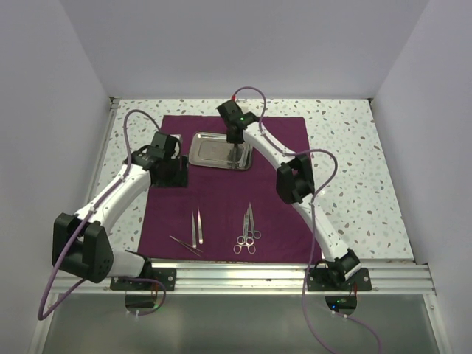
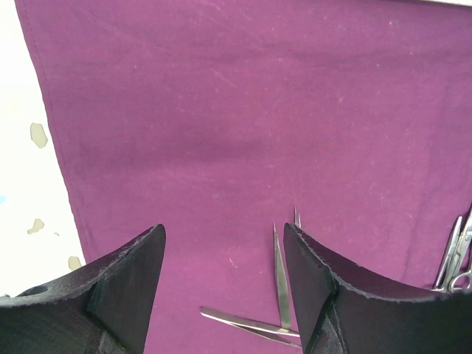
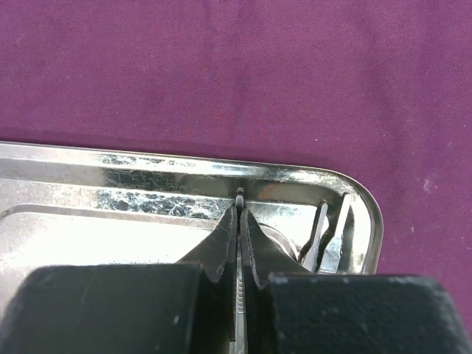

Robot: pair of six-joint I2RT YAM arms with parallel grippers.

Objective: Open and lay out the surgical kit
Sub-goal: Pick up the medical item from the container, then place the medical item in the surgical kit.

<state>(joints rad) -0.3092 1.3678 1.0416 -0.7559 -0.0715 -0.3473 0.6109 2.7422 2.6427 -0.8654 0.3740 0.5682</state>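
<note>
The surgical kit's dark purple cloth point(image 1: 295, 214) lies spread flat on the table. A shiny steel tray point(image 1: 210, 151) sits at its far middle. My right gripper point(image 1: 235, 153) reaches down into the tray's right end. In the right wrist view this gripper point(image 3: 240, 210) is shut on a slim steel instrument point(image 3: 240, 295), whose tip pokes out by the tray rim point(image 3: 184, 164). Another steel piece point(image 3: 324, 236) lies in the tray's right corner. My left gripper point(image 1: 171, 173) hovers over the cloth left of the tray; its jaws point(image 2: 223, 228) are open with nothing between them.
On the near part of the cloth lie two tweezers side by side point(image 1: 196, 228), a third pair slanted point(image 1: 184, 245), and scissors and forceps point(image 1: 248, 230). The tweezers point(image 2: 281, 280) also show below the left gripper. Speckled tabletop point(image 1: 354, 162) surrounds the cloth, with walls on three sides.
</note>
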